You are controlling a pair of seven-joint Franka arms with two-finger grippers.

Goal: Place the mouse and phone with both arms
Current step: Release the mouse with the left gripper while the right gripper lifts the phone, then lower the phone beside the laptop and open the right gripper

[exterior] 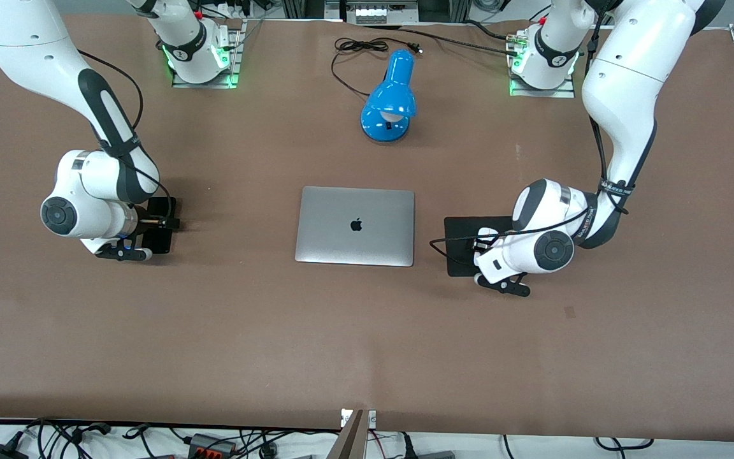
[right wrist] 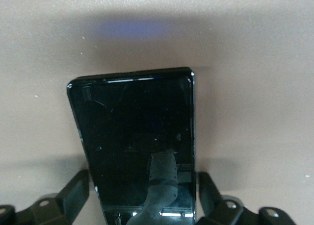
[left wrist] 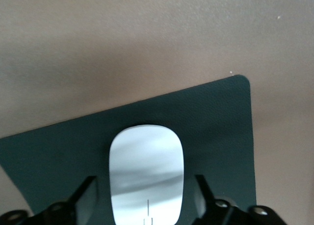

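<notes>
The white mouse (left wrist: 146,173) lies on the square black pad (left wrist: 216,127), toward the left arm's end of the table. My left gripper (left wrist: 144,182) is low over it, open, one finger on each side with a gap to the mouse. In the front view this gripper (exterior: 478,245) is over the pad (exterior: 459,236). The black phone (right wrist: 137,141) lies flat on the brown table toward the right arm's end. My right gripper (right wrist: 143,175) straddles it, open, with narrow gaps at both fingers. The front view shows that gripper (exterior: 162,224) over the phone (exterior: 163,205).
A closed silver laptop (exterior: 355,225) lies at the table's middle, between phone and pad. A blue desk lamp (exterior: 390,105) lies farther from the front camera, with its black cable (exterior: 360,46) coiled near the arm bases.
</notes>
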